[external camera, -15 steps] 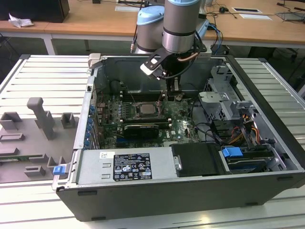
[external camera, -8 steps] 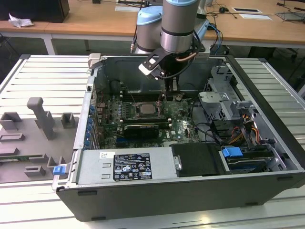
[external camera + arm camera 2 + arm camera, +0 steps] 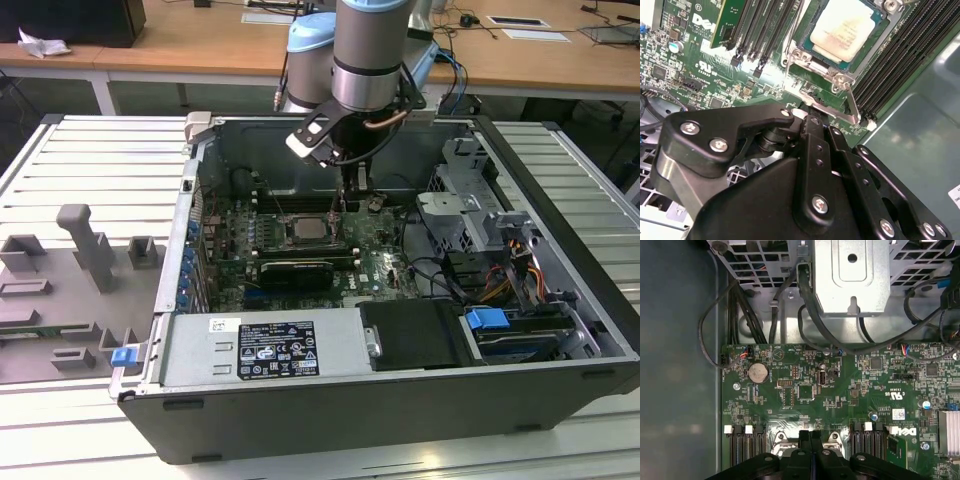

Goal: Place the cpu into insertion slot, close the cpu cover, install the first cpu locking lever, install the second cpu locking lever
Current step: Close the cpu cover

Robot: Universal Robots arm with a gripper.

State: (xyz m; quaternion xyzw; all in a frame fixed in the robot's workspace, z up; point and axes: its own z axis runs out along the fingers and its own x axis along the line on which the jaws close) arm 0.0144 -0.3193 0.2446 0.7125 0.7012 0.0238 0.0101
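Note:
The cpu [image 3: 844, 27], a pale silvery square chip, lies flat in the insertion slot [image 3: 871, 40] on the green board; in the exterior view the cpu [image 3: 303, 229] sits mid-board. The cpu cover [image 3: 801, 54], a silvery frame, stands open beside it. A thin metal locking lever [image 3: 854, 102] runs along the socket's edge. My gripper [image 3: 810, 120] is shut, its black fingertips [image 3: 810, 437] pressed together right at the open cover's raised edge beside the socket; whether they touch it I cannot tell. From outside, the gripper [image 3: 352, 197] hangs to the exterior view's right of the cpu.
Long black memory slots [image 3: 900, 55] flank the socket. A metal drive cage [image 3: 465, 200] with cables [image 3: 805, 300] stands at the exterior view's right, a power supply [image 3: 265, 350] in front, a black card [image 3: 295, 272] below the cpu. Grey fixtures [image 3: 85, 250] sit outside the case.

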